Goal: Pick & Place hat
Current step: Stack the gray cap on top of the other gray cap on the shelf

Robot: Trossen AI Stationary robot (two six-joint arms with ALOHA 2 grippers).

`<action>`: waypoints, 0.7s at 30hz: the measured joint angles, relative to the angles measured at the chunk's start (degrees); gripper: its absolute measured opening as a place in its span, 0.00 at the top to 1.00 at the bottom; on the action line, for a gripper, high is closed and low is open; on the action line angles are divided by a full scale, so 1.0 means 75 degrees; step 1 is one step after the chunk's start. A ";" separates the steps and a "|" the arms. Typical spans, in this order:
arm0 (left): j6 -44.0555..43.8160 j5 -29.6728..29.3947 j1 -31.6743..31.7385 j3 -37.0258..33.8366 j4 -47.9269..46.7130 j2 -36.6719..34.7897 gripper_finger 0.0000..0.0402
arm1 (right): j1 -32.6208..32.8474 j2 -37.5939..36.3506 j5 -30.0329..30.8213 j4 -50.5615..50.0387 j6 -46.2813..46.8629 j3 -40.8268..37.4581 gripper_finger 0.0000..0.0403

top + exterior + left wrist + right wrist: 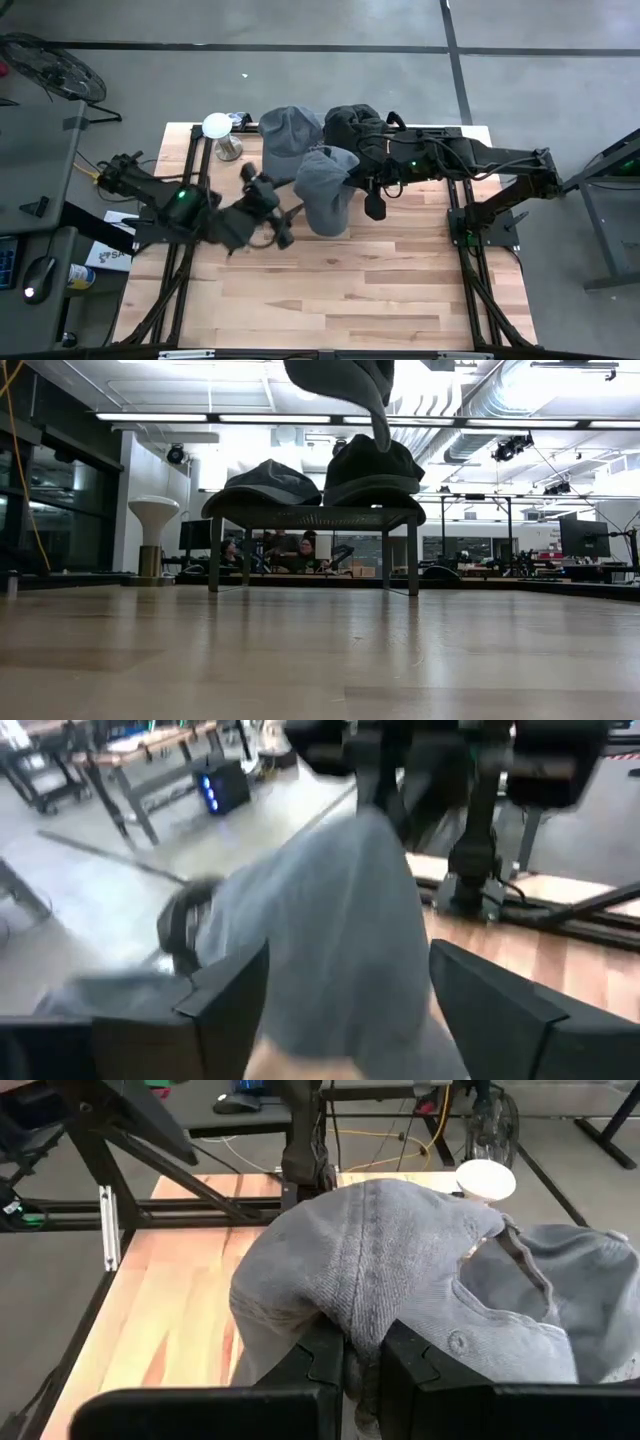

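A grey hat [328, 186] hangs in the air over the table's middle, and my right gripper [362, 1345] is shut on it from the table's right. In the low view its lower end [350, 385] shows at the top. My left gripper [350, 1010], also [272, 205], is open at the hat's left side, one finger on either side of it. A second grey hat [288, 130] and a dark hat [355, 124] rest side by side on a low dark rack [310, 517] at the far edge. My right gripper pinches a raised fold of the hat's crown cloth [362, 1305] between its two fingers, coming nearly level from the table's right. The hat is lifted clear of the table and sags around and below the fingers. My left gripper: I cannot tell whether its open fingers [228, 1005] touch the hat.
A white mushroom-shaped object [216, 126] stands left of the rack at the far edge. Black arm frames [470, 225] run along both sides of the table. The near half of the wooden top [330, 300] is bare. People sit in the room behind [285, 550].
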 joint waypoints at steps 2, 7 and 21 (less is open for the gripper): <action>0.0793 0.0239 0.0268 -0.0003 0.0695 0.0028 0.29 | 0.0000 0.0000 -0.0129 -0.0061 0.0005 0.0000 0.95; 0.1896 0.1483 0.0951 0.0000 0.1888 0.0008 0.26 | 0.0003 0.0000 -0.0247 -0.0352 -0.0029 0.0000 0.95; 0.2526 0.3233 0.1829 0.0294 0.1865 0.0853 0.26 | -0.0005 0.0052 -0.0463 -0.0400 -0.0255 0.0000 0.95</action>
